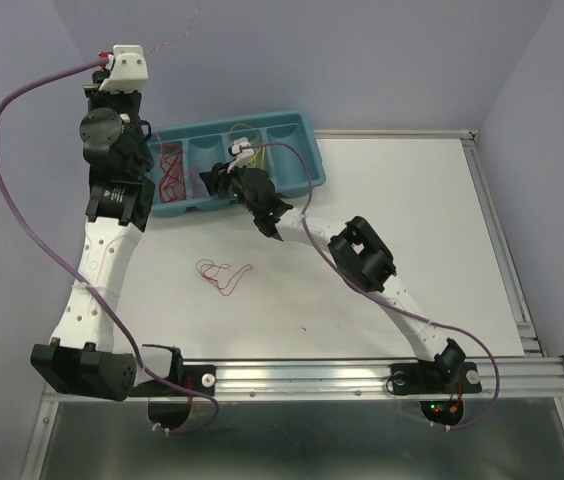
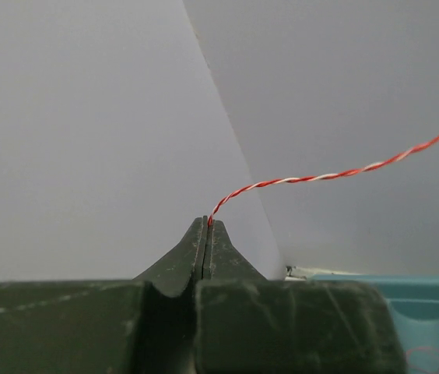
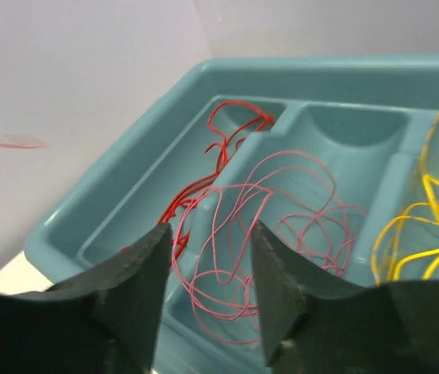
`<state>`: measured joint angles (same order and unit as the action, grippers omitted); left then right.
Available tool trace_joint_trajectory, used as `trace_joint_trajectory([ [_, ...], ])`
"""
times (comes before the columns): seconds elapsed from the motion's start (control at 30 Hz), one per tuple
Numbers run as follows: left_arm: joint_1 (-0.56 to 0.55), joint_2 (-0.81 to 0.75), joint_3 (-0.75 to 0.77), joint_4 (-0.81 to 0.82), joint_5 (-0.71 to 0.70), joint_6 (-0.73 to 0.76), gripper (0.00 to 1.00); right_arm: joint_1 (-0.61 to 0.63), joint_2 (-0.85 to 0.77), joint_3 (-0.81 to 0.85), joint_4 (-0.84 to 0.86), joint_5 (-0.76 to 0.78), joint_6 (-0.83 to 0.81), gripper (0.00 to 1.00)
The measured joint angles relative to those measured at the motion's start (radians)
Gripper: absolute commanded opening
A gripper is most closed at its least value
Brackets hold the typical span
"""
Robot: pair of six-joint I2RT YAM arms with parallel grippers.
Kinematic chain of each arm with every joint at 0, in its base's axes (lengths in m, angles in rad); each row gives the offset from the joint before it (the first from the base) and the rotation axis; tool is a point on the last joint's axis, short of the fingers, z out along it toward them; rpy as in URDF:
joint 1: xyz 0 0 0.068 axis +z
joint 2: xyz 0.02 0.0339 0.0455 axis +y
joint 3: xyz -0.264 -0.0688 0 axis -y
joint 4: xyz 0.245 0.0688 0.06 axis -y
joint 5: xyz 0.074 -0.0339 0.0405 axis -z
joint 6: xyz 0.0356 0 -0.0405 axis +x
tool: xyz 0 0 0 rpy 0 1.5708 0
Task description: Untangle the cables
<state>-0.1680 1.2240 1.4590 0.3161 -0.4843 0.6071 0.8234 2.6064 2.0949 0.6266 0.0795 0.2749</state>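
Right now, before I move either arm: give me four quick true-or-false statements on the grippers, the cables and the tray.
1. The left gripper is shut on a twisted red-and-white cable. True.
2. The right gripper is clamped shut. False: its jaws stand apart, over the pink cables.
3. A loose red cable lies on the table, outside the tray. True.
4. Every compartment of the tray is empty. False: red cables, pink cables and yellow cables lie in it.
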Motion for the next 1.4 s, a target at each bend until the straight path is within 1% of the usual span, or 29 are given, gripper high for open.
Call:
trace_joint_trajectory([
  [0.03, 0.017, 0.022, 0.002, -0.013, 0.026, -0.024, 0.0, 0.0, -0.015, -0.011, -0.001, 0.012, -0.003, 0.61],
  [0.13, 0.068, 0.088, 0.022, -0.049, 0.094, -0.086, 0.0, 0.0, -0.083, -0.068, -0.004, 0.052, -0.025, 0.67],
  [0.37, 0.148, 0.216, 0.107, -0.087, 0.198, -0.187, 0.0, -0.005, -0.204, -0.152, -0.008, 0.067, -0.053, 0.67],
  [0.47, 0.182, 0.249, 0.114, -0.091, 0.233, -0.22, 0.0, -0.005, -0.246, -0.196, -0.008, 0.067, -0.056, 0.67],
  [0.67, 0.221, 0.291, 0.113, -0.094, 0.266, -0.256, 0.0, -0.005, -0.353, -0.381, 0.02, 0.089, -0.055, 0.67],
  [0.83, 0.229, 0.312, 0.101, -0.079, 0.29, -0.275, 0.0, -0.005, -0.418, -0.52, 0.065, 0.106, -0.05, 0.67],
  [0.93, 0.24, 0.355, 0.1, -0.071, 0.318, -0.294, 0.0, -0.005, -0.481, -0.646, 0.115, 0.114, -0.042, 0.67],
  [1.03, 0.256, 0.412, 0.094, -0.082, 0.353, -0.322, 0.0, -0.005, -0.522, -0.717, 0.156, 0.127, -0.036, 0.66],
  [1.23, 0.291, 0.512, 0.093, -0.138, 0.386, -0.435, 0.0, -0.005, -0.603, -0.826, 0.243, 0.162, -0.031, 0.66],
  [1.4, 0.307, 0.526, 0.071, -0.179, 0.386, -0.554, 0.0, -0.011, -0.65, -0.885, 0.295, 0.181, -0.022, 0.66],
])
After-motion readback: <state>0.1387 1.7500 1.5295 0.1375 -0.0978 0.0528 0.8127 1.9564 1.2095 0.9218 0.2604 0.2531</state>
